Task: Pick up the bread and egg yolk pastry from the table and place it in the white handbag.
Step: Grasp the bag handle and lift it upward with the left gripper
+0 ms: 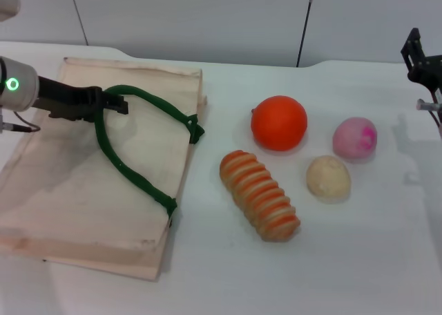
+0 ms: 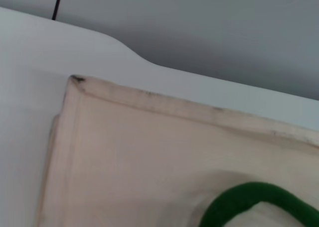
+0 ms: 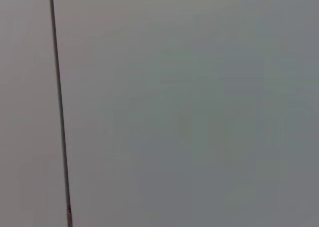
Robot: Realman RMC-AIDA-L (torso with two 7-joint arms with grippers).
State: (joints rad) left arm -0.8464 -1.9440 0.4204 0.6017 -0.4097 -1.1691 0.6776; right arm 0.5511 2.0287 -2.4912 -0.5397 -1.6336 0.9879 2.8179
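The white handbag (image 1: 83, 191) lies flat on the left of the table, its cloth also filling the left wrist view (image 2: 149, 157). My left gripper (image 1: 116, 106) reaches in from the left over the bag and is shut on its dark green handle (image 1: 114, 159), which arches up off the cloth; the handle (image 2: 254, 199) also shows in the left wrist view. The striped orange and cream bread (image 1: 260, 195) lies mid-table, right of the bag. The pale beige egg yolk pastry (image 1: 328, 177) sits just right of the bread. My right gripper (image 1: 418, 54) hangs parked at the far right edge.
A smooth orange ball (image 1: 278, 123) sits behind the bread, and a pink ball (image 1: 355, 138) behind the pastry. The white table (image 1: 359, 260) stretches out in front of them. The right wrist view holds only a grey wall with a thin dark cable (image 3: 60, 112).
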